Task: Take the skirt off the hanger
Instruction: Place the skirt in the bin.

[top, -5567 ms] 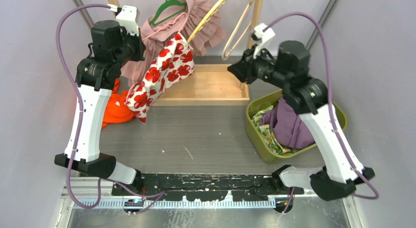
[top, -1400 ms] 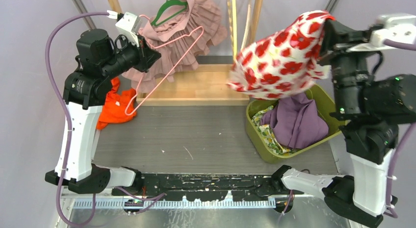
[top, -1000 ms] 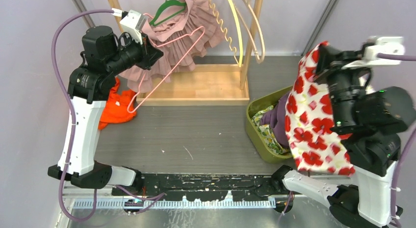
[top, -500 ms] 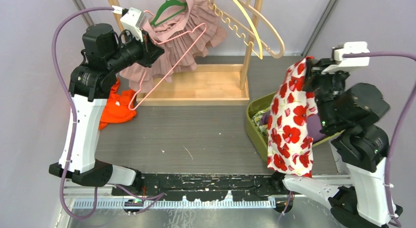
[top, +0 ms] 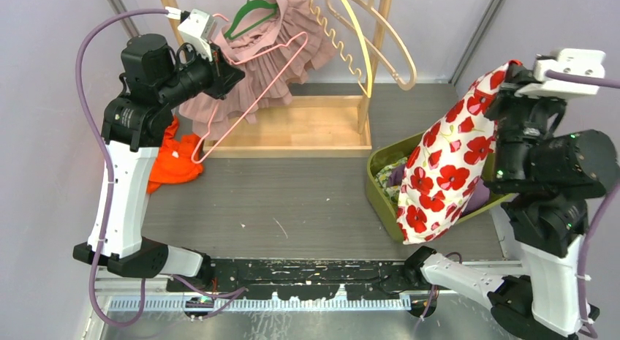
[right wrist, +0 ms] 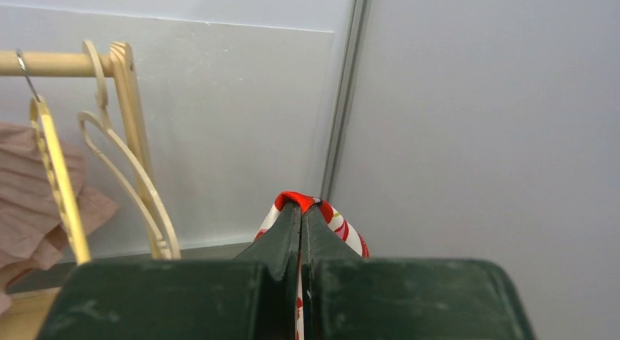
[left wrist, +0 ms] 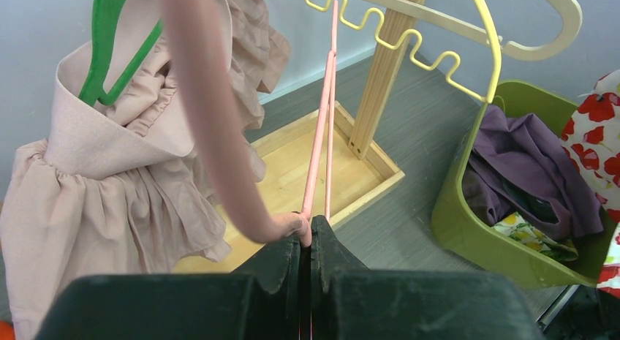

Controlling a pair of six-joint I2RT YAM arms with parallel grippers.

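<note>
Hanging from the right gripper (right wrist: 300, 208), the red-flowered white skirt (top: 446, 172) droops over the near end of the green bin (left wrist: 468, 223), clear of the pink hanger (left wrist: 212, 135). The right fingers are pressed fully together on a red fold at the skirt's top edge. Whether its lower hem touches the bin or the table cannot be told from above; the right wrist view shows only that pinched fold.

The left gripper (left wrist: 308, 234) is raised near the rack, its fingers closed tight on the thin wire of the bare pink hanger. The hanger slants down toward the orange cloth (top: 172, 161); its top runs out of the left wrist view.

A purple garment (left wrist: 526, 164) lies in the bin, partly hidden by the skirt. A pink ruffled garment (top: 292, 40) hangs on a green hanger (left wrist: 110, 47).
</note>
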